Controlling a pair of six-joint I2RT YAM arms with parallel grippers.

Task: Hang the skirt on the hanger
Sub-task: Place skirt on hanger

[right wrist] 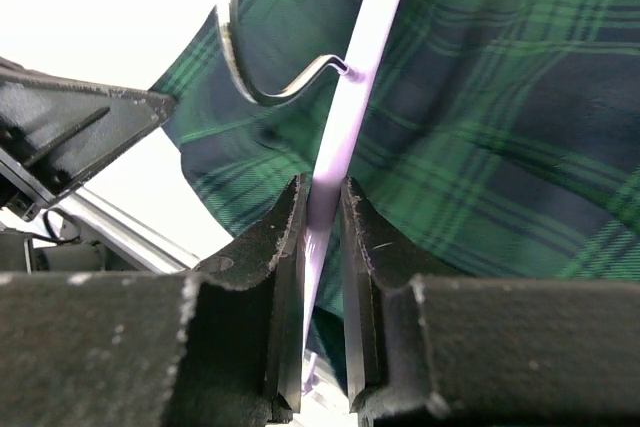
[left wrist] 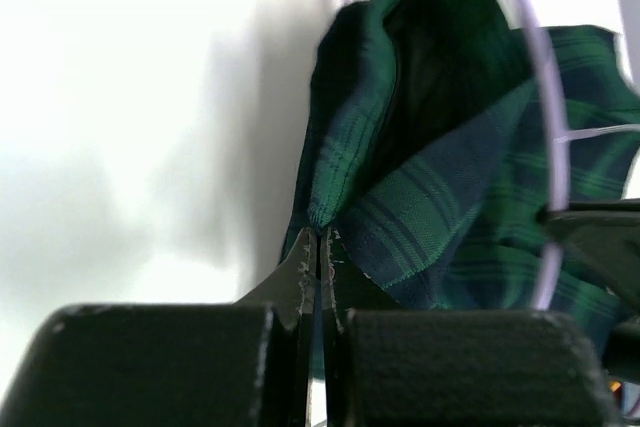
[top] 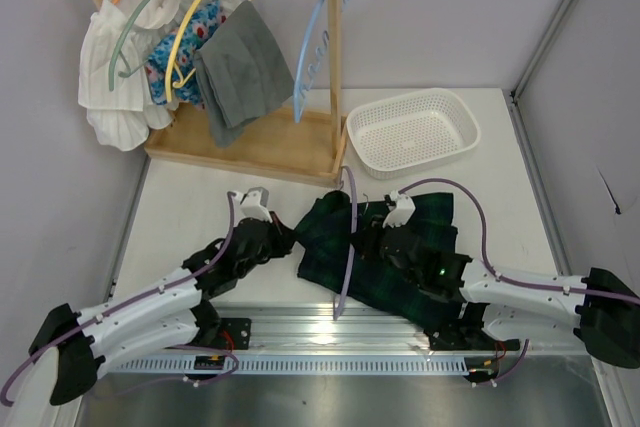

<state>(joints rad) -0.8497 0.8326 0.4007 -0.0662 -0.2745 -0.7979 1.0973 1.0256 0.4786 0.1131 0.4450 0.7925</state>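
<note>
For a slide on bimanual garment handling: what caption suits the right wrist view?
Right end effector shut on the lilac hanger, green plaid skirt behind it.

We see the right gripper [right wrist: 322, 202] closed on the hanger [right wrist: 375, 27]: its two black fingers [right wrist: 285, 247] press the pale lilac bar from both sides. The bar goes up from the jaws to the top edge, tilted a little to the right. A metal hook [right wrist: 290, 87] curves out from the bar to the left. Behind the hanger lies the skirt [right wrist: 500, 127], dark green plaid, and it fills the right part. At the left we see the white table [right wrist: 90, 7] and a black part of the left gripper [right wrist: 70, 132].
</note>
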